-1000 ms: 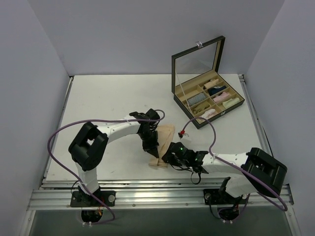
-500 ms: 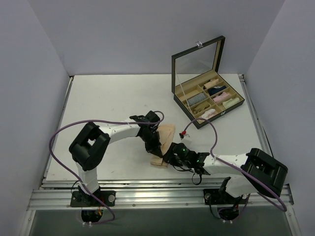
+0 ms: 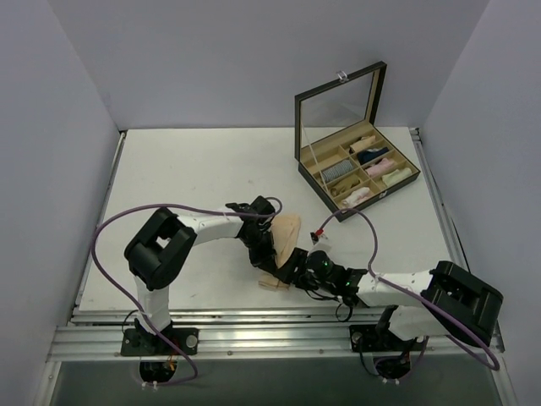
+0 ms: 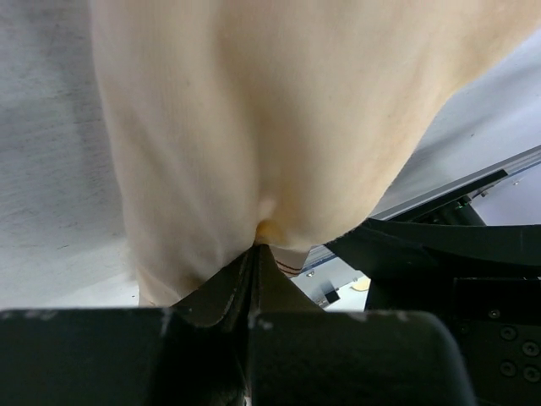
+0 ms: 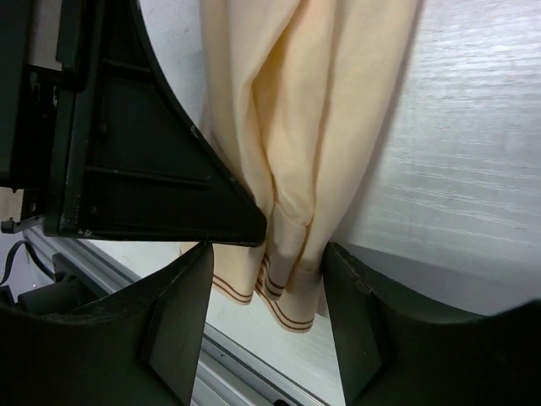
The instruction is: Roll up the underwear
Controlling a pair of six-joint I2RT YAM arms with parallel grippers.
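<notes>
Left fingers [image 4: 215, 296] tight on underwear [image 4: 279, 127]

Left gripper [image 3: 264, 256] pinches the underwear [image 3: 287, 228]; right gripper [image 3: 292, 269] sits open astride it.

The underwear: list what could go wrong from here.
1. The left fingers pinch only a small pucker of the underwear; a pull could slip it free.
2. The right fingers stand open astride a loose fold, so closing may catch one layer and roll it crooked.
3. Its striped hem lies by the table's near edge; it could slide off.
</notes>
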